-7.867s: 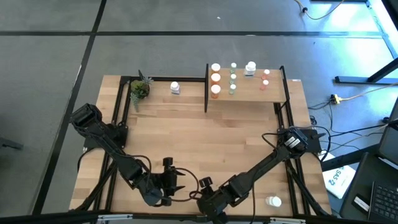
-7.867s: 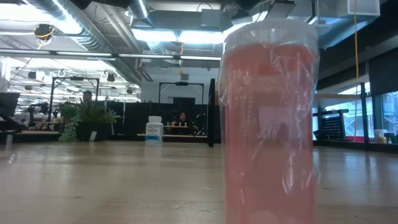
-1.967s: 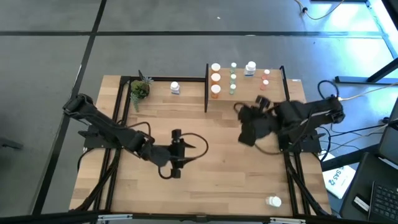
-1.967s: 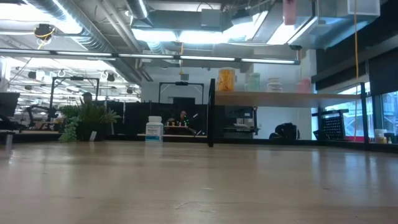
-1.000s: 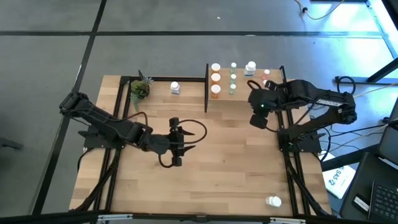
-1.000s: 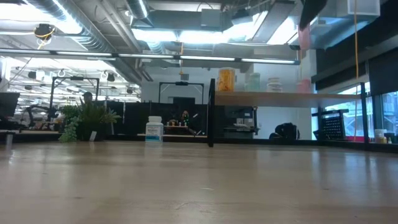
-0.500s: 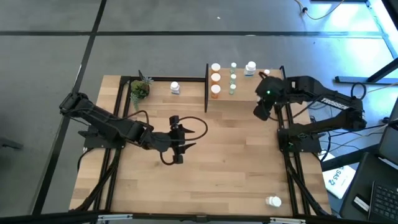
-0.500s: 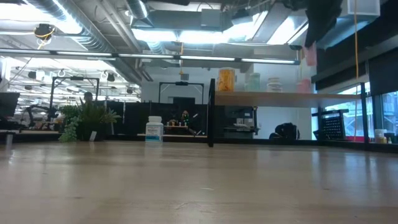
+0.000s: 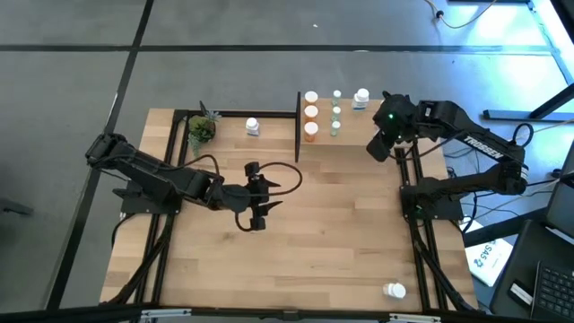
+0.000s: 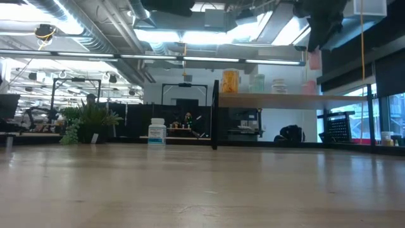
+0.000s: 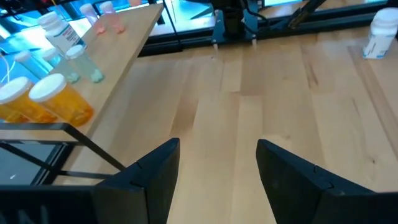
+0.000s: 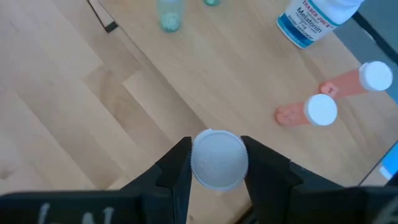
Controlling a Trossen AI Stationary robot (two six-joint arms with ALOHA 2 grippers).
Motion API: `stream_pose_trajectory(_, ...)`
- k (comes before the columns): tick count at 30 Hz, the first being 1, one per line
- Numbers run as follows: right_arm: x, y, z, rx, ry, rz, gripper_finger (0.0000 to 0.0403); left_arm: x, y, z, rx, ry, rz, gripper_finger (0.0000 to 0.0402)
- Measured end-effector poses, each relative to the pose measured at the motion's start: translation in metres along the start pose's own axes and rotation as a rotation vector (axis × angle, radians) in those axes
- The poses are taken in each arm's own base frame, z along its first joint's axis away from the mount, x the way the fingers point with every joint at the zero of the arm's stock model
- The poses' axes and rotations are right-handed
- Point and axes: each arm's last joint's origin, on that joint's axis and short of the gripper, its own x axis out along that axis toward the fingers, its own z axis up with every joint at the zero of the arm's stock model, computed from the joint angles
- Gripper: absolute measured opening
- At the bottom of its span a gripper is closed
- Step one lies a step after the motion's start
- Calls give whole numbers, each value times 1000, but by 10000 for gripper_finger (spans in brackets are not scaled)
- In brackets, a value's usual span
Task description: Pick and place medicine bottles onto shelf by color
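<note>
My right gripper hangs above the right part of the shelf and is shut on a pinkish-red medicine bottle with a white cap. On the shelf stand orange bottles, green ones, a white one and two pinkish-red ones. My left gripper stands open over the middle of the table, with nothing between its fingers. One white bottle stands on the table at the far side, another near the front right corner. My right gripper pinches the bottle between its two fingers at the white cap end. The fingers come from above, pointing steeply down. The bottle hangs upright below them, its pinkish body clear of the shelf board.
A small potted plant stands at the table's far left. The shelf's black frame post rises at its left end. Bare shelf board lies beside the held bottle, and bare tabletop lies between the two arms.
My right gripper has carried the pinkish-red bottle toward the table's far edge, over the shelf's right part, rising and rolling at the wrist. The bottle stays upright in the hold.
</note>
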Motion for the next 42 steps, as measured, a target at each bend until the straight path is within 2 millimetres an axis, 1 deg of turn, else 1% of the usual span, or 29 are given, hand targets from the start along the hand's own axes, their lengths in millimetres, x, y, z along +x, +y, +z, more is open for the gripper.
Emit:
stream_pose_trajectory(3, 0, 0, 0, 15, 2, 1, 129, 0, 0, -2, 13, 21, 1, 206)
stream_pose_trajectory(7, -4, -1, -6, 63, -9, 9, 129, 0, 0, -4, 22, 35, 2, 206)
stream_pose_trajectory(9, -2, 0, -16, 75, 1, 14, 129, 0, 0, -4, 22, 35, 2, 206)
stream_pose_trajectory(12, 8, 1, -37, 101, 18, 19, 129, 0, 0, -4, 27, 36, 2, 206)
stream_pose_trajectory(15, 13, 2, -45, 114, -46, 42, 129, 0, 0, -4, 30, 37, 2, 206)
stream_pose_trajectory(19, 9, 1, -41, 135, -150, 54, 129, 0, 1, -4, 27, 38, 5, 206)
stream_pose_trajectory(23, 5, -3, -37, 165, -179, -20, 129, 0, 1, -4, 22, 38, 5, 206)
stream_pose_trajectory(26, 10, -7, -34, 229, -161, -62, 129, 0, 1, -4, 21, 38, 5, 206)
stream_pose_trajectory(33, 26, -11, -25, 291, -91, -96, 129, 0, 1, -4, 19, 38, 6, 206)
stream_pose_trajectory(37, 34, -14, -21, 370, -63, -122, 129, 0, 1, -4, 18, 38, 6, 206)
stream_pose_trajectory(42, 40, -19, -19, 412, -44, -157, 129, 0, 1, -4, 18, 38, 6, 206)
